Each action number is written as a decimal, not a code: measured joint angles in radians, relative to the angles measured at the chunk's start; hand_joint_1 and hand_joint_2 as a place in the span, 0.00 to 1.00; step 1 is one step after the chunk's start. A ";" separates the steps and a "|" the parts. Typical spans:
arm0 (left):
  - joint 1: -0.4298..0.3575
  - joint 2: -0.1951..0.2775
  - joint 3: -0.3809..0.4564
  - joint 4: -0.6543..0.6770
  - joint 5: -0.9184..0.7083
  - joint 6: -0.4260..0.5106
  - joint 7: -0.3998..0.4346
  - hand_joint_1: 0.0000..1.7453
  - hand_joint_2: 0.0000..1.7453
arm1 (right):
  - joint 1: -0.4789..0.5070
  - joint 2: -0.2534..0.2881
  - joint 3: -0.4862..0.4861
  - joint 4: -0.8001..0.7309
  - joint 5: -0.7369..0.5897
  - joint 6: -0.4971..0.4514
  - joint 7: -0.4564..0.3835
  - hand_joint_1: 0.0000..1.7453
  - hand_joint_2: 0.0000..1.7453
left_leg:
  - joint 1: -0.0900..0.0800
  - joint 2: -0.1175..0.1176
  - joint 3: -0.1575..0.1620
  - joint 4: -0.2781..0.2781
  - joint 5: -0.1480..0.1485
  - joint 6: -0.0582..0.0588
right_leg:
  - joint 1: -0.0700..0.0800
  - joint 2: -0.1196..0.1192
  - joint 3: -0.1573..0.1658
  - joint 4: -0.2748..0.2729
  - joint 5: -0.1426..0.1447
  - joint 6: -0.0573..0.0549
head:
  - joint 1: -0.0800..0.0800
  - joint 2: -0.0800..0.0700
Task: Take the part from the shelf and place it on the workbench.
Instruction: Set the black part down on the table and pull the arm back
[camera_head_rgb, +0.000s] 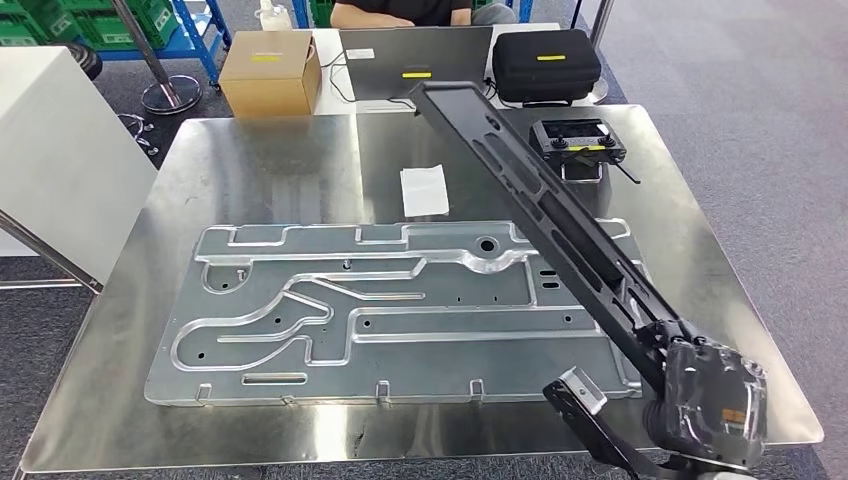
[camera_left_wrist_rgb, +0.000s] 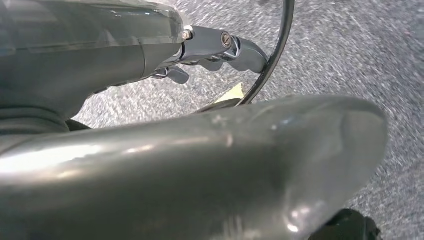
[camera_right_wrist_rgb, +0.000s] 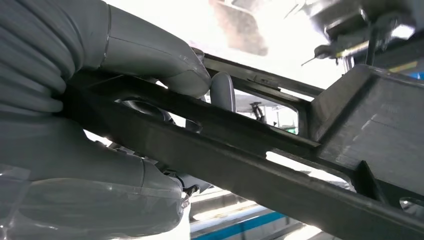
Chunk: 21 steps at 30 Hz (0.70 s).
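Closest to the camera, the right hand (camera_head_rgb: 705, 400) has its fingers (camera_right_wrist_rgb: 222, 90) clamped on one end of the long black plastic frame part (camera_head_rgb: 540, 215), held slanting above the shiny metal tabletop (camera_head_rgb: 250, 165) and the large stamped grey metal panel (camera_head_rgb: 390, 310). The left hand (camera_left_wrist_rgb: 220, 47) has its fingers apart.

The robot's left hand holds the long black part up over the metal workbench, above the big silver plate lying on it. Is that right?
Not quite: it is the right hand that holds the long black part, as the head view shows and the right wrist view confirms. The rest stands: the part is up over the metal workbench, above the big silver plate lying on it.
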 joint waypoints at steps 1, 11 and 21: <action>-0.003 0.000 0.002 0.001 -0.009 -0.008 -0.008 0.00 0.00 | -0.016 -0.024 0.021 0.015 0.001 0.013 0.015 1.00 1.00 | 0.000 0.000 0.000 0.000 0.000 0.000 | 0.000 0.000 0.000 0.000 0.000 0.000 | 0.000 0.000; -0.104 0.002 0.073 0.105 -0.328 -0.153 -0.197 0.00 0.00 | -0.213 -0.213 0.274 0.168 0.002 0.198 0.221 1.00 1.00 | 0.000 -0.006 0.002 0.001 0.004 0.005 | -0.001 -0.006 -0.001 -0.001 0.002 0.003 | 0.000 0.000; -0.202 0.000 0.168 0.231 -0.428 -0.159 -0.261 0.00 0.00 | -0.379 -0.297 0.444 0.243 0.002 0.302 0.244 1.00 1.00 | 0.000 -0.001 0.001 0.002 0.003 0.005 | -0.003 -0.001 -0.002 -0.001 0.003 0.005 | 0.000 0.000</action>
